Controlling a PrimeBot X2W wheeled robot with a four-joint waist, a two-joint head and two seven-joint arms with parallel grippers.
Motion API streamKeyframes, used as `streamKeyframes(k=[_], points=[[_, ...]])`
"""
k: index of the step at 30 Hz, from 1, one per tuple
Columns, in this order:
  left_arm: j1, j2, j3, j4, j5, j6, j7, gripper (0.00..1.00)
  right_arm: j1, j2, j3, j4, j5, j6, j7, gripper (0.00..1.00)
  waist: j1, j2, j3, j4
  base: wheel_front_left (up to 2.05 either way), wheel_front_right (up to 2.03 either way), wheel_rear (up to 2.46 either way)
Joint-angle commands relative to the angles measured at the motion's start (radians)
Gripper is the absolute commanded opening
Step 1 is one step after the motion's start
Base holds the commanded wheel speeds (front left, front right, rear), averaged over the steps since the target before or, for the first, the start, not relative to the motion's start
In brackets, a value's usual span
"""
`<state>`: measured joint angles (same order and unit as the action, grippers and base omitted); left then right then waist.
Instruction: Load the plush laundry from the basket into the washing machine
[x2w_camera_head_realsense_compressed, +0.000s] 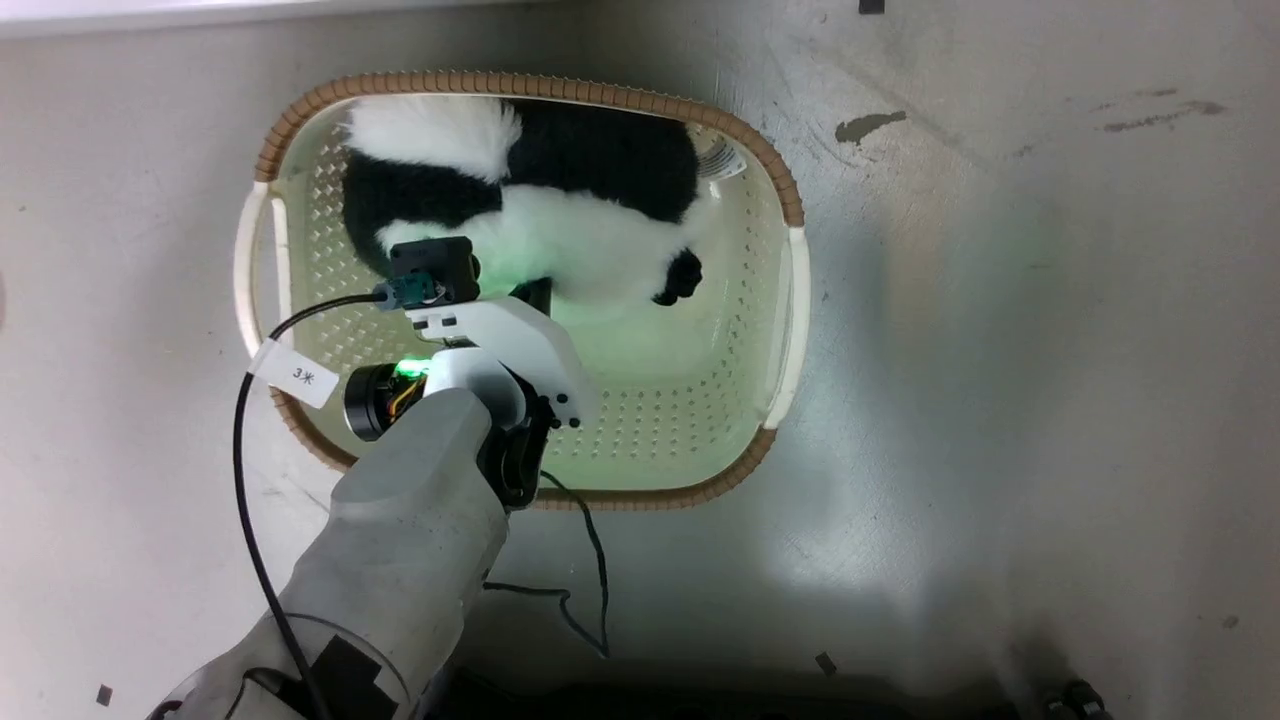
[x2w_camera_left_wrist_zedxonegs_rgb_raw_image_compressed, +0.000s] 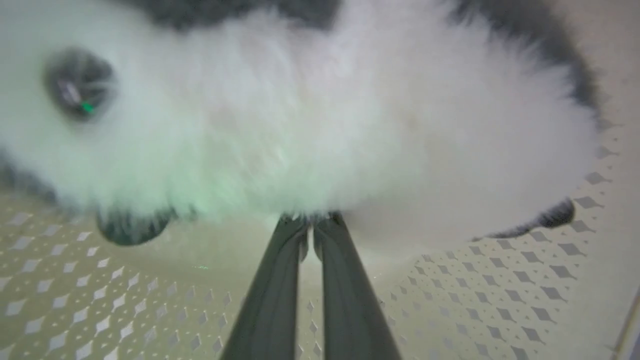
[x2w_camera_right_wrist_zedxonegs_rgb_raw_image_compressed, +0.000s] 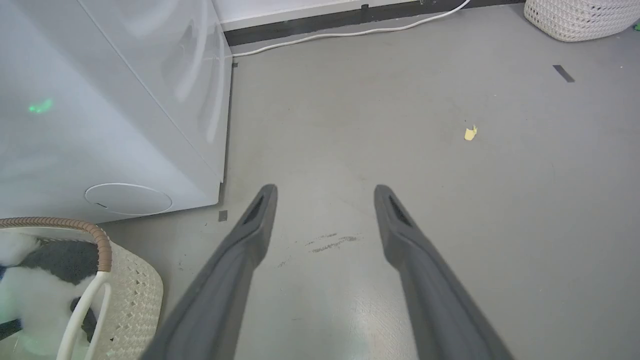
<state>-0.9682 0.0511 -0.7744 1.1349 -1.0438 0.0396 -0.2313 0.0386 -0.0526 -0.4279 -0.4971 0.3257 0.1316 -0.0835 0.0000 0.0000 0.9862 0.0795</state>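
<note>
White fluff first: nipped belly fur of plush laundry (x2w_camera_head_realsense_compressed: 590, 245) w/ left gripper (x2w_camera_left_wrist_zedxonegs_rgb_raw_image_compressed: 312, 222), fingers (x2w_camera_left_wrist_zedxonegs_rgb_raw_image_compressed: 280, 280) shut tight on it, down inside basket (x2w_camera_head_realsense_compressed: 600, 92), prob. for lifting out. Held right gripper (x2w_camera_right_wrist_zedxonegs_rgb_raw_image_compressed: 325, 192) wide open, empty, near washing machine (x2w_camera_right_wrist_zedxonegs_rgb_raw_image_compressed: 100, 125).

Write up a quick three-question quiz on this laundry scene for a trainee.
1. True or false: the fluffy black-and-white plush toy lies inside the cream perforated plastic basket with a brown rim.
2. Pick one. The left gripper has its jaws: A) wide open, clear of the toy; B) closed, tips in the toy's white fur; C) clamped on the basket's rim.
3. Fill in: the right gripper is open over the bare grey ____ beside the large white washing machine.

Key: 1 true; 2 B; 3 floor.
</note>
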Motion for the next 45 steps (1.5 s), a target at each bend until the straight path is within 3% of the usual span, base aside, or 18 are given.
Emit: streamKeyframes(k=[1, 6, 18, 26, 34, 45], points=[[-0.028, -0.001, -0.006, -0.007, -0.008, -0.012, -0.013, 0.00, 0.000, 0.002, 0.001, -0.007, 0.000, -0.001, 0.004, 1.00, 0.0000, 0.0000, -0.007, 0.004, 0.00, 0.00, 0.00], [-0.019, -0.001, -0.019, -0.012, -0.043, -0.046, -0.026, 0.00, -0.032, 0.002, 0.036, 0.009, -0.009, -0.001, 0.009, 1.00, 0.0000, 0.0000, -0.051, 0.013, 0.00, 0.00, 0.00], [0.062, -0.001, -0.037, 0.009, -0.062, -0.081, -0.030, 0.00, -0.106, 0.002, 0.134, 0.109, -0.020, -0.001, -0.002, 1.00, 0.0000, 0.0000, -0.202, 0.030, 0.00, 0.00, 0.00], [0.154, 0.010, 0.031, -0.023, -0.033, -0.087, -0.030, 0.00, -0.123, 0.002, 0.178, 0.203, -0.013, -0.001, -0.029, 1.00, 0.0000, 0.0000, -0.340, 0.043, 0.00, 0.00, 0.00], [0.310, 0.036, 0.170, -0.174, 0.057, -0.067, -0.030, 0.00, -0.109, 0.002, 0.215, 0.307, 0.008, -0.001, -0.064, 1.00, 0.0000, 0.0000, -0.496, 0.061, 0.00, 0.00, 0.00], [0.588, 0.057, 0.356, -0.499, 0.240, -0.010, -0.030, 0.00, -0.054, 0.002, 0.242, 0.428, 0.037, -0.001, -0.103, 1.00, 0.0000, 0.0000, -0.692, 0.085, 0.00, 0.00, 0.00]])
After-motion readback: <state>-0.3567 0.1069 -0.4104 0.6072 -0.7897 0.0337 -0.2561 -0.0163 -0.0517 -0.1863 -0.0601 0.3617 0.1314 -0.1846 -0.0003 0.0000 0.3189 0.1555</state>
